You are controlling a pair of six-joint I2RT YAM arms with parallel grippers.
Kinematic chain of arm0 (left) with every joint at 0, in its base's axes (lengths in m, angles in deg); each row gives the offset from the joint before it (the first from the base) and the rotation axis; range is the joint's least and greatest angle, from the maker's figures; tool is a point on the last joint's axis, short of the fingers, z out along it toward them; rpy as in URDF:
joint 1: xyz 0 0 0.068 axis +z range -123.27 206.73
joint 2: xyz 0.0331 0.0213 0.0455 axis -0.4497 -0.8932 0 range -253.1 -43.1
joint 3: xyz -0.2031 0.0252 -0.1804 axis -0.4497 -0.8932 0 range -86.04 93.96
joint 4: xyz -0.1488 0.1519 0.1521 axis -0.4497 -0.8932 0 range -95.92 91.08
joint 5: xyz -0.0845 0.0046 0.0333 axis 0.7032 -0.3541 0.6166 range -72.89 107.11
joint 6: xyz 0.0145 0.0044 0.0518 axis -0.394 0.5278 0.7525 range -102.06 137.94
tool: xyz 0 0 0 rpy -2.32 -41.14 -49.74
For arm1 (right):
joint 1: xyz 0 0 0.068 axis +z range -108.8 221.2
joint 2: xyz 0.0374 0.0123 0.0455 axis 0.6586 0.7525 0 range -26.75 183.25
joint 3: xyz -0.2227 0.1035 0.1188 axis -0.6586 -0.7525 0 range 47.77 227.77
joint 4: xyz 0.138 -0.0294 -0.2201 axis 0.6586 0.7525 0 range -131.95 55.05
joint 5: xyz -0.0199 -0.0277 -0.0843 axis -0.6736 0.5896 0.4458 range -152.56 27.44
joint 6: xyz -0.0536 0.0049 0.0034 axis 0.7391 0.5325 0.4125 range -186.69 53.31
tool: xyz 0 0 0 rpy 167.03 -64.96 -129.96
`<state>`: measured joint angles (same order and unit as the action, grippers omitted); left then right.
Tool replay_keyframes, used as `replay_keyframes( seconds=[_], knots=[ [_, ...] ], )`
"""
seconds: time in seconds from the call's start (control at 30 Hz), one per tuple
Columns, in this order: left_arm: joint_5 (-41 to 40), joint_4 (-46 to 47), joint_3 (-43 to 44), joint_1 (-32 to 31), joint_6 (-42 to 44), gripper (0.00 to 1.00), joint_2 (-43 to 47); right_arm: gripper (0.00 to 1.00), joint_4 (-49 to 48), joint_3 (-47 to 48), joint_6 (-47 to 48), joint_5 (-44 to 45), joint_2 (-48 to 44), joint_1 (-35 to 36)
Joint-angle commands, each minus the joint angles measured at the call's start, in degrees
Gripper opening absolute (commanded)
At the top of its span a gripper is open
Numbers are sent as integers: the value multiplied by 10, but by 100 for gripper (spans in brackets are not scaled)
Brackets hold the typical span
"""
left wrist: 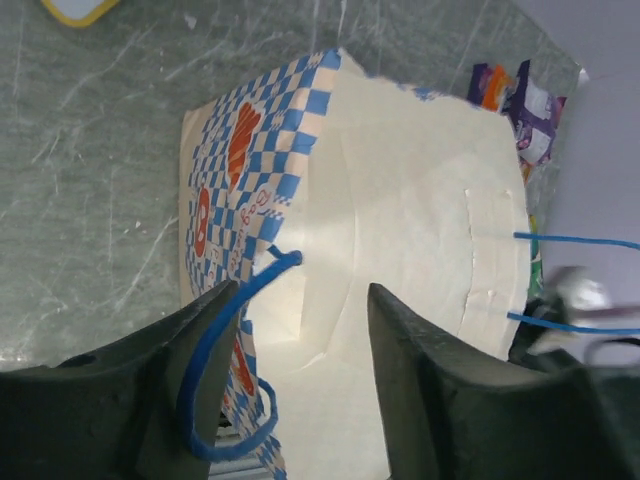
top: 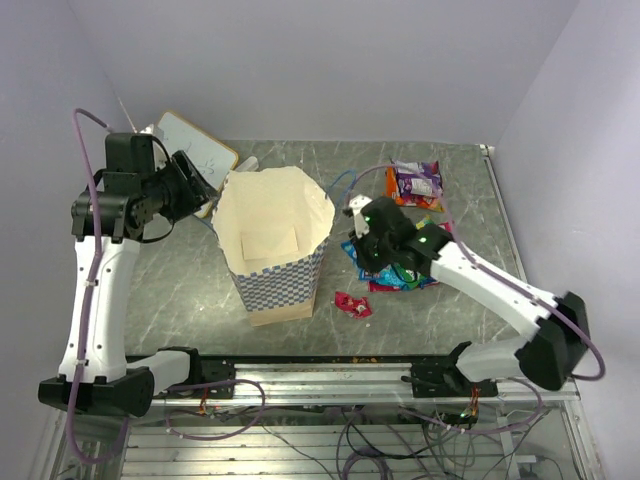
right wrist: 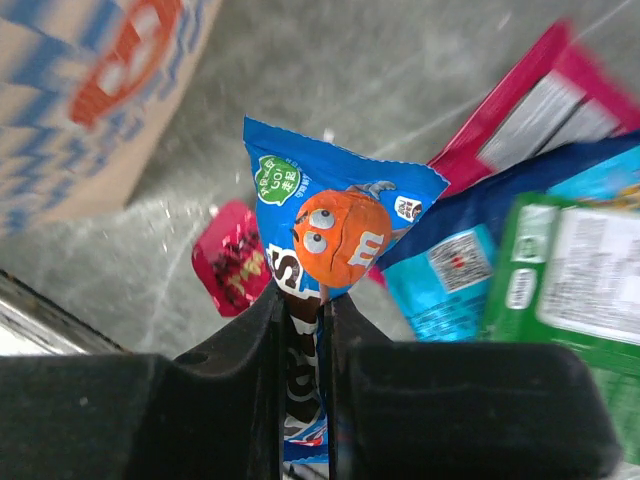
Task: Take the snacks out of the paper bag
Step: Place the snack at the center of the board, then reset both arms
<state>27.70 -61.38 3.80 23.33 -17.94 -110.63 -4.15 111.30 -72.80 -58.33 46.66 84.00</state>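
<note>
The paper bag (top: 275, 240) stands open in the middle of the table; its inside looks empty. It also shows in the left wrist view (left wrist: 400, 200). My left gripper (left wrist: 300, 300) is open at the bag's left rim, with a blue cord handle (left wrist: 215, 350) looped against one finger. My right gripper (right wrist: 303, 300) is shut on a blue snack packet (right wrist: 335, 230) with an orange cartoon face, held above the table right of the bag. Below it lie a small red packet (right wrist: 235, 262), a red-pink one (right wrist: 530, 100), blue and green ones (right wrist: 575, 270). A purple-and-orange packet (top: 416, 183) lies farther back.
A wooden-framed whiteboard (top: 195, 145) lies at the back left behind the left arm. Side walls close in the table on both sides. The metal rail runs along the near edge (top: 320, 365).
</note>
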Motion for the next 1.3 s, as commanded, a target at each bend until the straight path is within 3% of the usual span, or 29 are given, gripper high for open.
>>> replay_keyframes(
  seconds=[0.0, 0.03, 0.2, 0.3, 0.5, 0.6, 0.7, 0.83, 0.87, 0.9, 1.0, 1.27],
  knots=[
    [0, -5, 48, 7, 18, 71, -2, 0, 39, -19, 2, -60, 55, -2],
    [-1, -10, 57, 6, 21, 79, -4, 0, 48, -16, 18, -70, 71, -2],
    [-11, -20, 92, 7, 31, 96, -3, 0, 60, -31, 41, -86, 124, -2],
    [-12, -25, 111, 6, 34, 99, -2, 1, 50, -46, 31, -99, 139, -3],
    [-11, -24, 142, 6, 37, 100, -2, 18, 24, -59, -17, -103, 145, -3],
    [-14, -28, 162, 6, 42, 100, -6, 35, 27, -57, -45, -72, 126, -4],
    [-22, -29, 180, 7, 51, 99, -5, 66, 8, -81, -82, -37, 66, -6],
    [-30, -35, 200, 7, 60, 99, -5, 81, 19, -51, -112, -18, 13, -11],
    [-32, -40, 205, 7, 62, 100, -5, 94, 28, -34, -129, -1, 7, -11],
    [-34, -43, 209, 6, 63, 100, -5, 99, 45, -8, -137, 14, 6, -11],
    [-34, -49, 217, 6, 63, 100, 1, 100, 99, 61, -141, 62, -13, -10],
    [-19, -34, 201, 6, 57, 100, 49, 100, 112, 137, -125, 126, -156, -11]
  ],
)
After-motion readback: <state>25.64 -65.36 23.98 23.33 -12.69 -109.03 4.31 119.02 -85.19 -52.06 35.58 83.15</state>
